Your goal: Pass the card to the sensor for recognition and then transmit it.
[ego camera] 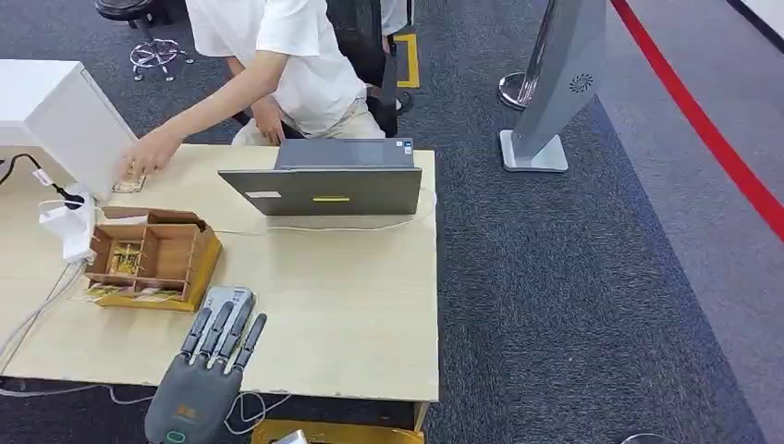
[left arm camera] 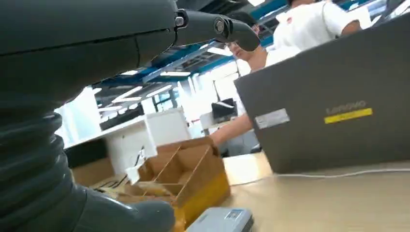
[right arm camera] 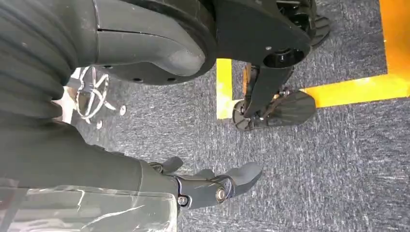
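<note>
Left hand [ego camera: 208, 365] flat over the near edge of the light wooden bench [ego camera: 351, 305], fingers straight and apart, holding nothing. Small grey rectangular card sensor [ego camera: 226, 298] sits under its fingertips; contact unclear. Open wooden compartment box [ego camera: 153, 254] just beyond and left of the hand. Right hand [right arm camera: 212, 186] hangs over grey carpet [right arm camera: 338, 164], fingers loosely extended, empty. Can't make out the card.

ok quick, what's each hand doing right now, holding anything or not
left hand: open, fingers stretched flat over the grey card reader at the table edge, holding nothing.
right hand: hangs above the carpet, fingers loosely apart, holding nothing.
</note>
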